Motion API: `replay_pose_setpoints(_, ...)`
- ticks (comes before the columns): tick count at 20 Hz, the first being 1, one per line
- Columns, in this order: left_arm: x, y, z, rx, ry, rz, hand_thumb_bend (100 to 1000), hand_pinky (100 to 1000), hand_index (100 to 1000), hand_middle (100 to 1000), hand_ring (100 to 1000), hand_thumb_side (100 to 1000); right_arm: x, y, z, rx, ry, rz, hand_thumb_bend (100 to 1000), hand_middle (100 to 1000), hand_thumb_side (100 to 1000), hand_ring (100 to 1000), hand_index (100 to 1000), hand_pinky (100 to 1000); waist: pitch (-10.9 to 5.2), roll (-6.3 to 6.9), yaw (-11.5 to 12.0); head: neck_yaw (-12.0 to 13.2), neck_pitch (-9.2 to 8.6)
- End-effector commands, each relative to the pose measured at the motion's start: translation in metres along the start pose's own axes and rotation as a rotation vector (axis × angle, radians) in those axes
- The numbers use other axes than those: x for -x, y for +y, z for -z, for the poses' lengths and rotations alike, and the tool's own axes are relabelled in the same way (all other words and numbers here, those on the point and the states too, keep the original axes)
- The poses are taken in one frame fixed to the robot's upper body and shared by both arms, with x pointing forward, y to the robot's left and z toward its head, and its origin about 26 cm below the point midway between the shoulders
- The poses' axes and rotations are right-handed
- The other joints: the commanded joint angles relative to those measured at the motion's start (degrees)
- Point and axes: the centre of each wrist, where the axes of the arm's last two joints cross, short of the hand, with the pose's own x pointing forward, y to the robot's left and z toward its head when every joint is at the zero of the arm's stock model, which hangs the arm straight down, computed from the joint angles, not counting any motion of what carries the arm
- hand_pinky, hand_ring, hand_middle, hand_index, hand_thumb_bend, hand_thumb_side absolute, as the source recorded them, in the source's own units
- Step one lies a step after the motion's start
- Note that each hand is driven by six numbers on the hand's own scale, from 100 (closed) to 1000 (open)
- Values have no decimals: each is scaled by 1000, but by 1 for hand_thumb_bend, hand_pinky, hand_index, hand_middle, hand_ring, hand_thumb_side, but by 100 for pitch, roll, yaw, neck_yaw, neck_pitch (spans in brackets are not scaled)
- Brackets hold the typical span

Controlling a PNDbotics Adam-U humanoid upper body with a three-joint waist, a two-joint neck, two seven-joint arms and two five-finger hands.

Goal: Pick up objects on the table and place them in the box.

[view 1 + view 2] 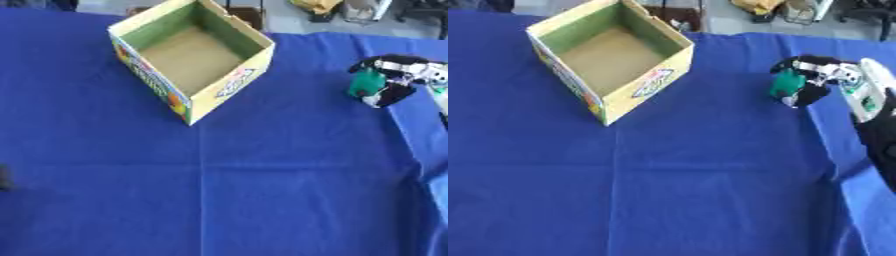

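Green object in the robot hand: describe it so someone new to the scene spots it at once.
Start at the open cardboard box at the far left of the blue tablecloth, then look across to the table's right edge. There the right robot hand, black and silver, curls round a small green object. It is the only green item outside the box.

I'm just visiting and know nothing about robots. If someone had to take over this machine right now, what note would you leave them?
Right hand: at the right side of the table, fingers curled round a small green object.
Left hand: only a dark bit shows at the left edge of the left eye view; I cannot tell its state.
Box: open, at the far left-centre of the blue tablecloth, and it looks empty inside.
Done: the green object is grasped.
Left: carry it leftward over the box and let it go inside. I see no other loose objects on the cloth.
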Motion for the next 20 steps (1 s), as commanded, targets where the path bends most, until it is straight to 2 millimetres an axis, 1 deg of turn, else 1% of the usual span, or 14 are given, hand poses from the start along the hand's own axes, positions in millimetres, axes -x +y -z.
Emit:
replay_pose_setpoints(1,-6,5,1,3,-18,19,348,627,666,548,546,1000,4,-22,-13,64,12,-17,100,886,100,408,925,244,-117,13,-35,-10,14)
replay_pose_setpoints(2,-6,5,1,3,-18,19,349,627,666,548,546,1000,4,-21,-13,67,11,-16,100,884,117,406,925,241,-123,11,-46,-10,14)
replay_pose_setpoints(3,-6,5,2,3,-18,19,350,627,666,548,546,1000,4,-21,-13,70,8,-16,100,882,100,405,925,240,-133,6,-63,-9,13)
replay_pose_setpoints(4,-6,5,2,3,-17,18,351,627,666,548,546,1000,3,-21,-12,73,5,-16,100,881,132,405,924,240,-143,2,-80,-8,10)
replay_pose_setpoints(5,-6,5,1,2,-16,17,352,627,666,548,546,1000,3,-21,-12,75,3,-18,100,880,100,406,924,241,-155,-4,-98,-6,11)
replay_pose_setpoints(11,-5,5,1,4,-8,13,363,627,665,549,546,1000,-4,-24,-11,88,-34,-33,100,879,100,410,921,247,-259,-75,-168,-3,3)
replay_pose_setpoints(12,-5,5,1,4,-6,12,363,627,665,549,546,1000,-6,-26,-11,92,-43,-38,100,880,225,410,921,248,-279,-89,-178,-2,0)
replay_pose_setpoints(13,-4,5,1,4,-4,12,367,627,665,549,546,1000,-9,-27,-10,96,-53,-44,100,879,100,413,919,253,-308,-110,-190,-1,-1)
replay_pose_setpoints(14,-4,5,0,5,-1,11,363,627,665,549,546,1000,-12,-29,-10,100,-64,-51,100,879,226,415,919,256,-335,-132,-201,0,-3)
replay_pose_setpoints(15,-3,5,0,6,2,11,368,627,665,548,546,1000,-15,-31,-9,104,-75,-57,100,879,100,417,919,258,-364,-153,-209,2,-8)
replay_pose_setpoints(20,-1,5,-2,11,15,10,375,627,664,549,546,1000,-34,-42,-6,126,-142,-97,100,881,100,423,916,272,-496,-228,-221,-1,-12)
